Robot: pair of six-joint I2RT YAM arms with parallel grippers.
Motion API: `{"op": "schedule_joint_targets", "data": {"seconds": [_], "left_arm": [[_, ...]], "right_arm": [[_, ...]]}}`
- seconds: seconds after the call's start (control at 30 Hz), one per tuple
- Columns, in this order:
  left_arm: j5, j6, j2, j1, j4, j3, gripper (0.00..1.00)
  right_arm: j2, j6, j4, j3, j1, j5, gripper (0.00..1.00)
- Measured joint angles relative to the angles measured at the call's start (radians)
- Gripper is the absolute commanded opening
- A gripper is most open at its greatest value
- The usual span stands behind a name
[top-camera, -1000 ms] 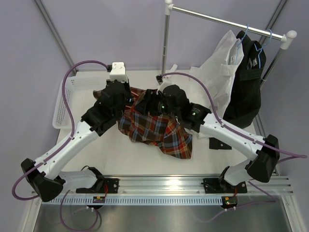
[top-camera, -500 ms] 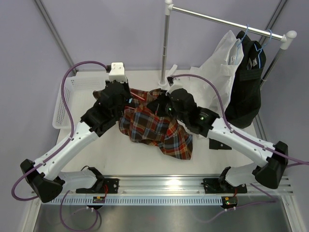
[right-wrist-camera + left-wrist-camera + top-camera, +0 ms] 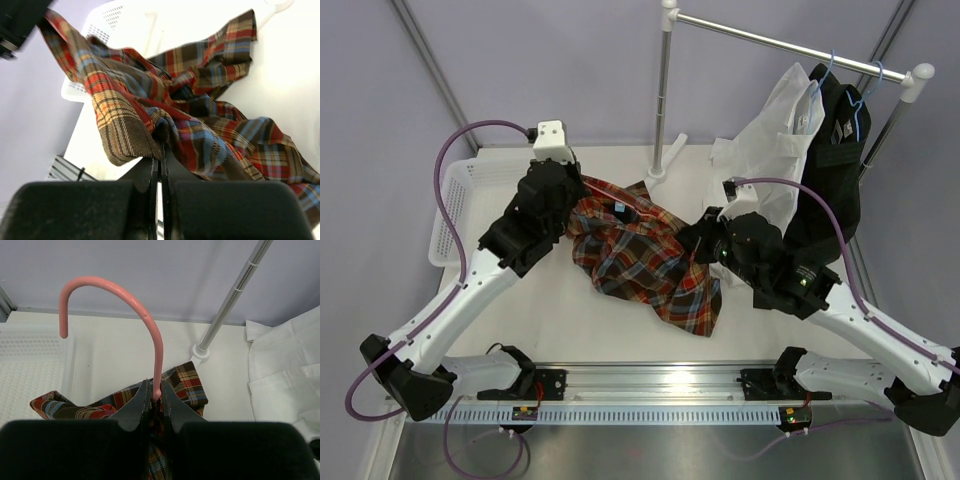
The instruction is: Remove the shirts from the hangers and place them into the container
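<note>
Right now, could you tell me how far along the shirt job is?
Done: nothing yet; no shirt shows in the white basket. In hand: the left jaws clamp the pink hanger, the right jaws pinch the plaid shirt on the table. Left: the white shirt and black shirt hang on the rail.

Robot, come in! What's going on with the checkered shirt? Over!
Left gripper shut on pink hanger. Right gripper shut on plaid shirt. Shirt on table, not yet in basket. Over.

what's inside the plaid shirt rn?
Pink hanger: its hook and one arm show at the plaid shirt's collar, pinched in the left fingers. The rest is mostly covered by cloth.
</note>
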Motion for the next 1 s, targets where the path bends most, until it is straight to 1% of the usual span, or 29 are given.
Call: {"op": "schedule_joint_targets", "data": {"seconds": [0.13,0.4,0.53,0.63,0.83,1.0], "left_arm": [[0.034,-0.002,0.000,0.000,-0.018,0.040,0.00],[0.156,-0.006,0.000,0.010,-0.026,0.042,0.00],[0.182,0.000,-0.002,0.013,-0.019,0.025,0.00],[0.200,0.001,-0.017,0.019,0.003,-0.019,0.00],[0.270,-0.028,-0.037,0.068,0.025,-0.068,0.00],[0.287,-0.028,-0.048,0.073,0.038,-0.085,0.00]], "right_arm": [[-0.026,0.000,-0.020,-0.027,0.000,0.006,0.00],[-0.082,-0.009,-0.055,-0.037,-0.026,0.010,0.00],[-0.086,-0.016,-0.069,-0.040,-0.077,-0.032,0.00],[-0.087,-0.023,-0.087,-0.040,-0.125,-0.077,0.00],[-0.087,-0.037,-0.101,-0.040,-0.230,-0.191,0.00],[-0.087,-0.053,-0.113,-0.033,-0.260,-0.246,0.00]]}}
